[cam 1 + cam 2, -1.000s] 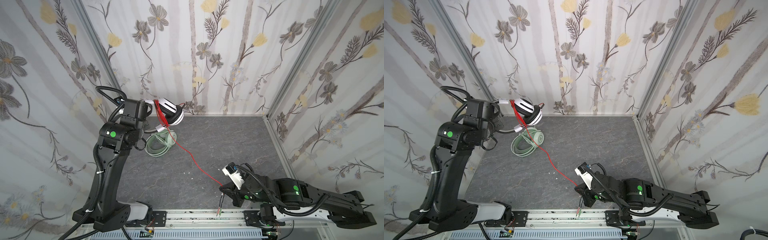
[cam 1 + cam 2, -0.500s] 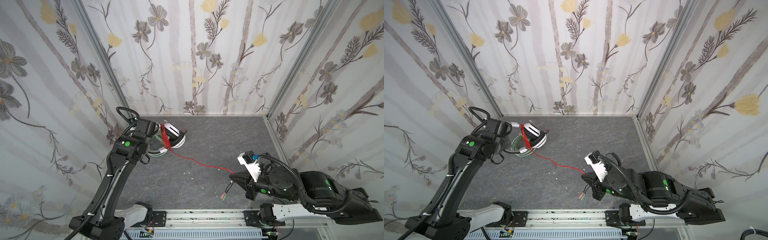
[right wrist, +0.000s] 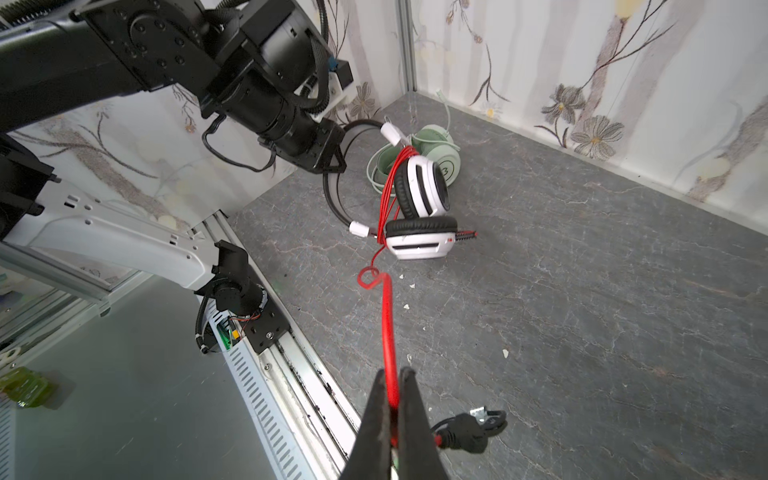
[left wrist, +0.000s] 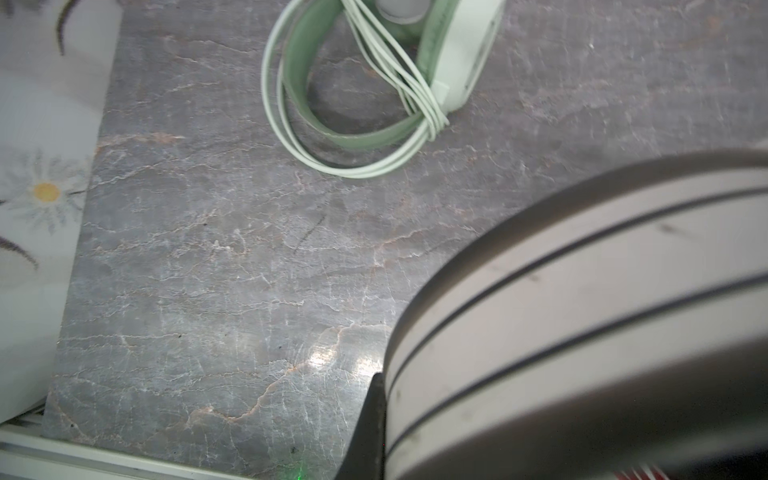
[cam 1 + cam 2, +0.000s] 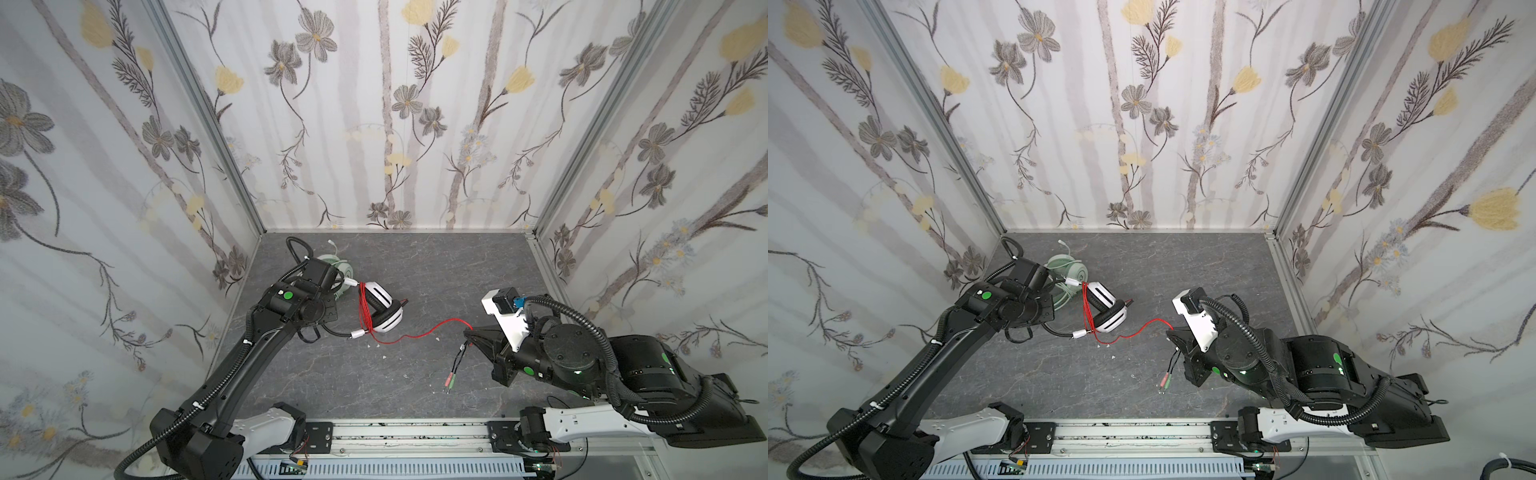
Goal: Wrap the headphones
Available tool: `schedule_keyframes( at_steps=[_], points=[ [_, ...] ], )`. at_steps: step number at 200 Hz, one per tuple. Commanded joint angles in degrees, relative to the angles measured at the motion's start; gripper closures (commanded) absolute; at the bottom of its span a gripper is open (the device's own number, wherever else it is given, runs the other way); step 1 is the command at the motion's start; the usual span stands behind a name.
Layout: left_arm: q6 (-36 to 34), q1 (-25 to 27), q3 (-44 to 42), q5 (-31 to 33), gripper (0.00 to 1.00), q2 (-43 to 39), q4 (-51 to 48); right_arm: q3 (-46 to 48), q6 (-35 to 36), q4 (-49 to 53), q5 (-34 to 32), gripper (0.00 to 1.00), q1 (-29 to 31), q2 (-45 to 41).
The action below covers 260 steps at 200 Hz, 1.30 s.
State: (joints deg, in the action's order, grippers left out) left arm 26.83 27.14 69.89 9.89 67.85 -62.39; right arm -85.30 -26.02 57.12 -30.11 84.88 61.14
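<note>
Plugs (image 5: 449,380) dangle nearest the rail (image 5: 395,432), below the right jaws pinching the red cable (image 5: 419,332). Beyond, the left jaws, clamped on the band of the white-and-black headset (image 5: 382,307), have brought it down from the wall toward the bench (image 5: 457,270); a short tail remains to wind. Farthest, the mint headset (image 5: 344,271) lies wrapped.

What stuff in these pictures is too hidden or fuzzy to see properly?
- Left gripper: in both top views its own wrist covers the fingertips.
- White-and-black headphones: in the left wrist view only the blurred headband shows, cut off by the picture's edge.
- Mint green headphones: in both top views the left arm partly hides them.
- Plugs at the end of the red cable: too small in both top views to tell their kind.
</note>
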Motion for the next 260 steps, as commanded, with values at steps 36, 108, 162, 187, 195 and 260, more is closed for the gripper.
schedule_keyframes(
  at_steps=[36,108,162,187,195,260],
  points=[
    [-5.91,5.50,0.94,-0.84,1.00,1.47,0.14,-5.54,6.51,1.15,-0.54,1.00,-6.18,2.79],
    [-8.70,15.82,3.18,2.06,1.00,3.62,-2.15,-11.97,14.70,1.03,2.81,1.00,-14.82,8.86],
    [-9.78,22.50,2.91,1.47,1.00,0.30,-0.36,-12.26,19.82,-3.30,12.96,1.00,-25.60,11.18],
    [-9.53,25.07,1.45,-0.17,1.00,-1.87,2.90,-12.17,21.33,-4.84,18.02,1.00,-30.61,12.86],
    [-9.28,25.95,1.16,-0.46,1.00,-2.35,3.85,-12.17,21.50,-5.32,19.82,1.00,-32.10,13.47],
    [-7.82,30.75,0.96,-0.74,1.00,-1.75,6.13,-7.93,20.93,-11.46,30.60,0.99,-43.89,17.33]
  ],
)
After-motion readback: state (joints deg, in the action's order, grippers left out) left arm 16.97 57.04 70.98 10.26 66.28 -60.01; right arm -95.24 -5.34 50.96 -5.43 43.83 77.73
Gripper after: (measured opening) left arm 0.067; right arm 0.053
